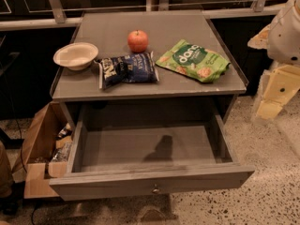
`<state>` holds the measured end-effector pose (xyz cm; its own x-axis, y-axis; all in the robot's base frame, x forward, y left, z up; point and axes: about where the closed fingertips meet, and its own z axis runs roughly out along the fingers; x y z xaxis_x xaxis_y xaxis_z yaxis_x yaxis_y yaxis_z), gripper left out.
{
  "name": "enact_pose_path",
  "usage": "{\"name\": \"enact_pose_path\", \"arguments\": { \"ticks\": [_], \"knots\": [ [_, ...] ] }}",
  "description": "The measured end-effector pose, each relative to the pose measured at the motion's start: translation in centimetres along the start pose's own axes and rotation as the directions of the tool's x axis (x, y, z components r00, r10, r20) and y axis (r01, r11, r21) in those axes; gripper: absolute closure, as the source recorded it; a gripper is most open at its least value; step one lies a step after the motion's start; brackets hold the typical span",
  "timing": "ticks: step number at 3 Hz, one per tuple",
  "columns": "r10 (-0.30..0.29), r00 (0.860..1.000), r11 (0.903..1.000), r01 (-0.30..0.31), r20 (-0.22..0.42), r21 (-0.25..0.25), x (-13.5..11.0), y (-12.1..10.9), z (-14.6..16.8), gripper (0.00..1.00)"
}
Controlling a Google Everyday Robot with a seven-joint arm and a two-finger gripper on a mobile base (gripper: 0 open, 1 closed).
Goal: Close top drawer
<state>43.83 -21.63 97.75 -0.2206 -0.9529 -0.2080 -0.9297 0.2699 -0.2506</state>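
Your top drawer (140, 181) is pulled well out from under the table (164, 25). It's grey wood with a flat front and a small round metal knob (155, 189). Above the drawer: round cream bowl (75, 55), red apple (138, 41), crinkly dark bag (127, 69), green bag (193, 60). The cream hand (276, 90) is right of the drawer, not touching it. Its grip is open.

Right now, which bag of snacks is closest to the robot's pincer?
The green bag, on the right of the cabinet top. The pincer hangs off to its right; the dark blue bag lies further left, beside the bowl.
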Motion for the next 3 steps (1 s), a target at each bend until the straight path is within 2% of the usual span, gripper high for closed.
{"name": "enact_pose_path", "arguments": {
  "ticks": [1, 2, 3],
  "knots": [
    [0.000, 1.000, 1.0000, 0.000, 0.000, 0.000, 0.00, 0.00, 0.00, 0.00],
    [0.000, 1.000, 1.0000, 0.000, 0.000, 0.000, 0.00, 0.00, 0.00, 0.19],
    [0.000, 1.000, 1.0000, 0.000, 0.000, 0.000, 0.00, 0.00, 0.00, 0.42]
  ]
}}
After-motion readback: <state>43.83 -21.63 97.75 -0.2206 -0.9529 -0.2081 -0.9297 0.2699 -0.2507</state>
